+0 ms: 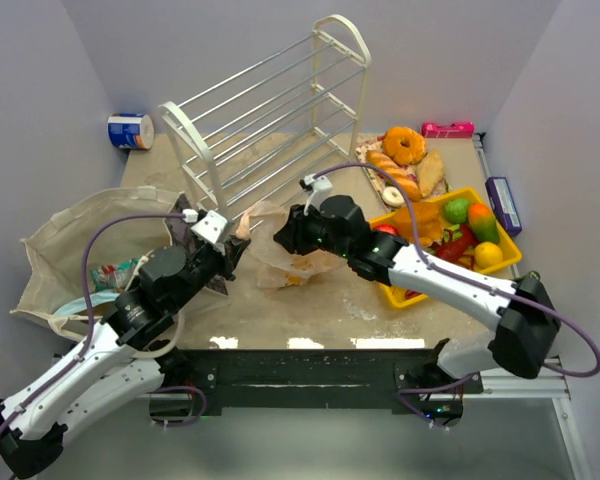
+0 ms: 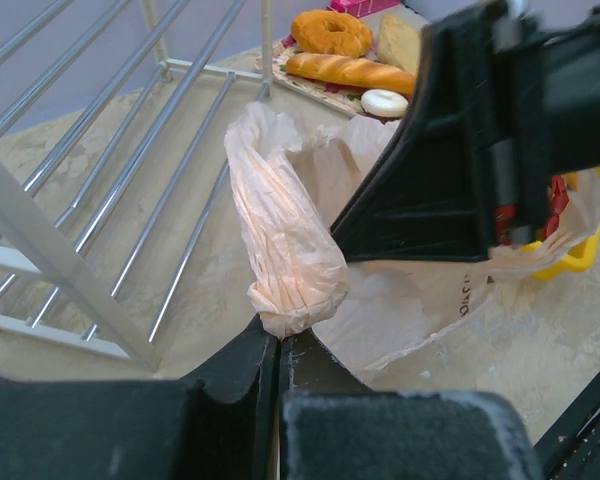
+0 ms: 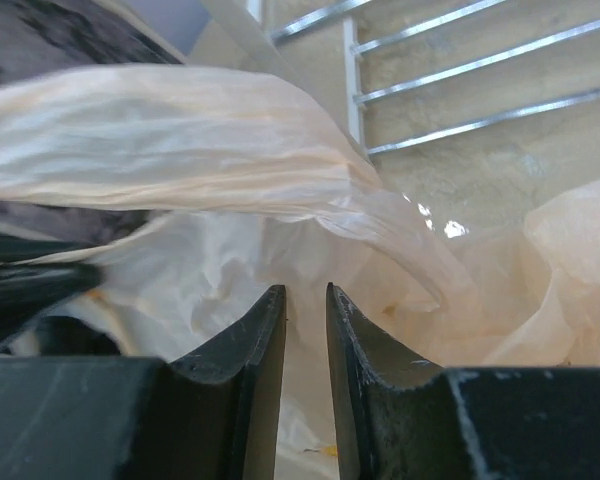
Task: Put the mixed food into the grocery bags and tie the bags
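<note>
Pinching the peach-pink bag mid-frame, our left gripper was clamped on its handle; the right gripper stood barely open, and we judged it needed the opposite handle

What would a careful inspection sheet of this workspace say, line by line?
Surface: beige table, with glare near the front edge.
Job's things: pink plastic bag at the centre between both arms; cloth tote at the left, snack packet inside; toy fruit in the yellow tray.
Clutter: wire rack behind the bag; bread and donut; red lobster in the tray.
Grippers: left gripper shut on the bag's twisted handle; right gripper at the bag film with jaws nearly together, grip unclear.
Cables: purple cable arching over each arm; no snag seen.
Surroundings: pale walls on three sides.
</note>
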Available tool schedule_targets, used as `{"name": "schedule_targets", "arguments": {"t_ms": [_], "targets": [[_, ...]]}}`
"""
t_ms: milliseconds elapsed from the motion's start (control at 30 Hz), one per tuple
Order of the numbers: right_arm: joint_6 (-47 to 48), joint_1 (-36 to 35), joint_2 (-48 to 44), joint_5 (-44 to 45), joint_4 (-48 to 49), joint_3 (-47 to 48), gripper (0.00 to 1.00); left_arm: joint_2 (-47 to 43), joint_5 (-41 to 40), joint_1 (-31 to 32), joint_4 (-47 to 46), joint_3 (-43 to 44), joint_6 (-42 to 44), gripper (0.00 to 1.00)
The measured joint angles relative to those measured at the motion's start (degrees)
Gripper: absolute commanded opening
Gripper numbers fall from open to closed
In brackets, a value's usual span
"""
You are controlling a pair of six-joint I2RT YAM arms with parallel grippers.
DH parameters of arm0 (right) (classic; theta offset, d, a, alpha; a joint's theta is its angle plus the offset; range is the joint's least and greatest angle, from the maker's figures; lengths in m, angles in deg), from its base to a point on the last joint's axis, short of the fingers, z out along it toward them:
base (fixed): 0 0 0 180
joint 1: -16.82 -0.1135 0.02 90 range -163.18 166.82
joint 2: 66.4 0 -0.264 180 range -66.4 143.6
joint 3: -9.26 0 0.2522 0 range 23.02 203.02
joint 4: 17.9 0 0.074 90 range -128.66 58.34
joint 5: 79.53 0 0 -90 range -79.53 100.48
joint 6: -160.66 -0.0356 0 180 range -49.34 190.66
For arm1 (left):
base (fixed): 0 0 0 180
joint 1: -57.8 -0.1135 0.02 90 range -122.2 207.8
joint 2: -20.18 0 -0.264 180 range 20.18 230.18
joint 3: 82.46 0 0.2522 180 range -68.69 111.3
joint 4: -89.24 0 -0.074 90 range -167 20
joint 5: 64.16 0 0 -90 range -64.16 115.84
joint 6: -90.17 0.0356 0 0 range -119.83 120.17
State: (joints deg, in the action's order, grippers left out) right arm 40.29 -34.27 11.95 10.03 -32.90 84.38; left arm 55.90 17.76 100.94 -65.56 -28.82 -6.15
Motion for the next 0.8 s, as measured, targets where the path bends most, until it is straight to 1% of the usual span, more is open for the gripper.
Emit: {"name": "schedule_targets", "arguments": {"t_ms": [67, 200, 233, 300, 333, 400, 433, 500, 533, 600, 633, 733, 800], "targets": [[-0.2, -0.8, 3.7, 1.0, 0.3, 0.0, 0.27, -0.5, 0.4, 0.0, -0.2, -0.3, 0.0, 0.0], [-0.3, -4.0, 10.8, 3.4, 0.4, 0.0, 0.32, -1.2, 0.3, 0.0, -0.3, -0.4, 0.1, 0.0], [-0.3, -4.9, 12.3, 4.1, 0.5, 0.0, 0.37, -1.3, 0.2, 0.0, -0.3, -0.4, 0.2, 0.0], [-0.3, -6.5, 15.1, 5.6, -0.1, 0.0, 0.42, -1.6, -0.3, 0.0, -0.3, -0.4, 0.2, 0.0], [-0.3, -7.2, 16.4, 6.8, -0.6, 0.0, 0.49, -2.0, -0.9, 0.0, -0.2, -0.4, 0.2, 0.0], [-0.3, -7.4, 17.9, 9.7, -1.5, -0.3, 0.58, -3.0, -1.8, 0.0, -0.1, -0.4, 0.2, 0.0], [-0.4, -7.3, 18.5, 11.8, -2.2, -0.5, 0.65, -3.8, -2.5, 0.0, 0.1, -0.4, 0.2, 0.0], [-0.1, -6.7, 19.0, 15.8, -3.9, -0.8, 0.71, -5.9, -3.9, 0.0, 0.2, -0.4, 0.2, 0.0], [0.1, -6.2, 19.1, 17.4, -4.9, -0.9, 0.78, -7.7, -5.0, 0.0, 0.3, -0.4, 0.2, 0.0], [0.4, -4.9, 19.1, 19.4, -6.1, -1.0, 0.86, -9.8, -6.5, 0.0, 0.5, -0.4, 0.2, 0.0], [0.5, -4.2, 19.0, 20.0, -6.4, -1.0, 0.92, -11.4, -7.6, 0.0, 0.7, -0.3, 0.2, 0.0], [1.5, -1.2, 18.4, 21.2, -8.0, -2.1, 0.97, -14.6, -10.8, 0.0, 2.4, 1.5, 1.2, 0.0], [2.3, 0.2, 17.8, 21.6, -8.7, -2.9, 0.99, -15.3, -12.8, 0.0, 4.2, 3.3, 1.9, 0.0]]}}
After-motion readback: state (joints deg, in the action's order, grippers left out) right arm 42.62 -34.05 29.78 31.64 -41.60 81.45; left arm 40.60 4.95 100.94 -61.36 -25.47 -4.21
